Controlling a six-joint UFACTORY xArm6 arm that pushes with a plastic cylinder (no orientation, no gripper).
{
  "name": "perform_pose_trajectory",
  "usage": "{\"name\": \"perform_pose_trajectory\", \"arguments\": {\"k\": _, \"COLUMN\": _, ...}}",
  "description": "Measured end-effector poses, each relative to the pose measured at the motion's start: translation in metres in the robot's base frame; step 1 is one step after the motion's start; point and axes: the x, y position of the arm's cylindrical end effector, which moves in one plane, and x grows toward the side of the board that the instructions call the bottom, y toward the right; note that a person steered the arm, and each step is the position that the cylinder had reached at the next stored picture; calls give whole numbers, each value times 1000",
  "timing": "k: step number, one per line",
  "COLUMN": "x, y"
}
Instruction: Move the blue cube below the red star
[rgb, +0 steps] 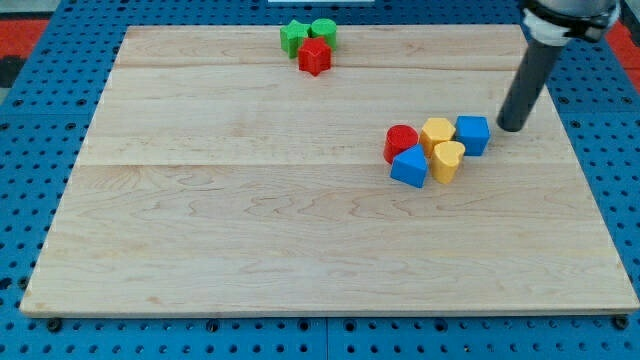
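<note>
Blue wedge (408, 167) sat nearest; blue cube (473, 134) behind it, my tip (511, 128) just right, red star (314, 56) far left. Tool state: cannot tell.

My dark rod leaned in from one o'clock, and my tip (511, 127) rested low on the board.

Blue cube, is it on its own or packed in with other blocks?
Packed in: blue cube touches the yellow block; my tip sits just right.
</note>
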Motion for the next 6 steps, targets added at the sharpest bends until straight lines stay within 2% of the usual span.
{"name": "perform_pose_trajectory", "arguments": {"k": 1, "x": 0, "y": 1}}
{"name": "perform_pose_trajectory", "arguments": {"k": 3, "x": 33, "y": 29}}
{"name": "perform_pose_trajectory", "arguments": {"k": 4, "x": 34, "y": -24}}
{"name": "perform_pose_trajectory", "arguments": {"k": 6, "x": 1, "y": -38}}
